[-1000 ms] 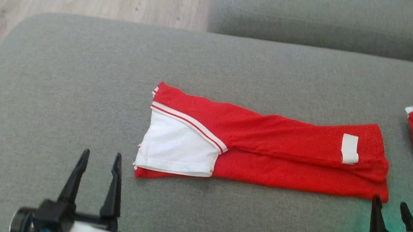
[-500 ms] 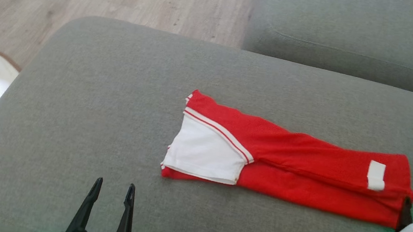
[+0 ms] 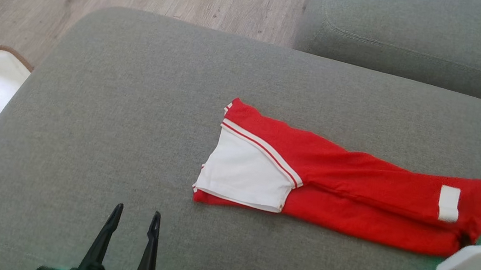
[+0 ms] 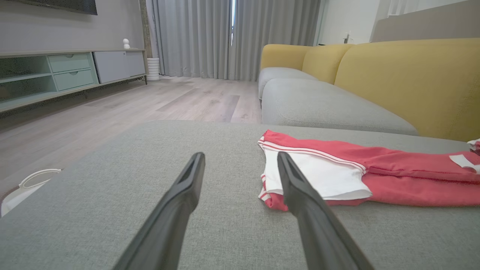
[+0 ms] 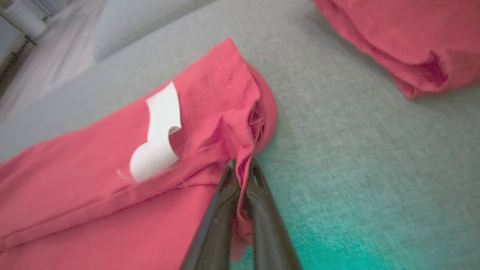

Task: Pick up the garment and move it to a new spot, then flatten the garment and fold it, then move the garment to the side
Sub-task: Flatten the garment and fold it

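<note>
One garment (image 5: 93,187) fold inside right hand (image 5: 243,165)

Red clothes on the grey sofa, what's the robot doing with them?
The robot is working on folding laundry. A red-and-white folded cloth garment lies flat on the grey fabric cushion. The right gripper is pinched shut on the corner of its red end, by the white label. The left gripper is open near the white end, holding nothing.
</note>
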